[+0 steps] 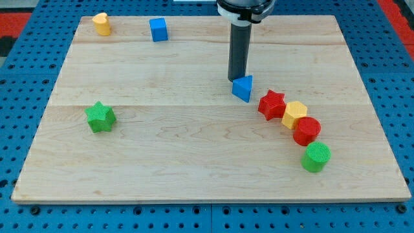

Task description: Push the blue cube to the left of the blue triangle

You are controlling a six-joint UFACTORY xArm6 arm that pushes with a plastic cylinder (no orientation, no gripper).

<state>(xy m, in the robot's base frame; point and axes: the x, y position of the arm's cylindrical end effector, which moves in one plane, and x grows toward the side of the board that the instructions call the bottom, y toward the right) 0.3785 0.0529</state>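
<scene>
The blue cube (pixel 158 30) stands near the view's top left of the wooden board (pixel 194 142). The blue triangle (pixel 243 88) lies right of the board's middle. My rod comes down from the view's top, and my tip (pixel 237 79) sits just above and left of the blue triangle, touching or nearly touching its upper edge. The tip is far to the right of the blue cube and lower in the view.
A yellow heart-like block (pixel 101 23) is at the top left corner. A green star (pixel 100 117) is at the left. Right of the triangle run a red star (pixel 272 104), a yellow block (pixel 294 114), a red cylinder (pixel 306 131) and a green cylinder (pixel 316 157).
</scene>
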